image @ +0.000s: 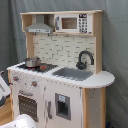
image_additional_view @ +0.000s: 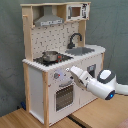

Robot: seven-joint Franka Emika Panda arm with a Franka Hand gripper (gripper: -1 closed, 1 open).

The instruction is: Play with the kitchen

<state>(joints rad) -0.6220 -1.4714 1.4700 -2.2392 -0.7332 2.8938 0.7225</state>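
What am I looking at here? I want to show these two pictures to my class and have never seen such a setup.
A white robot arm is reaching toward a toy kitchen. Two cameras off the arm film the same moment from different sides. The second exterior view shows the arm's tip near the knobs above the oven door; it is open and holds nothing. In the first exterior view only bits of the arm show at the left and bottom edges. On the counter are a pot, a sink and a black faucet; above are a hood and microwave.
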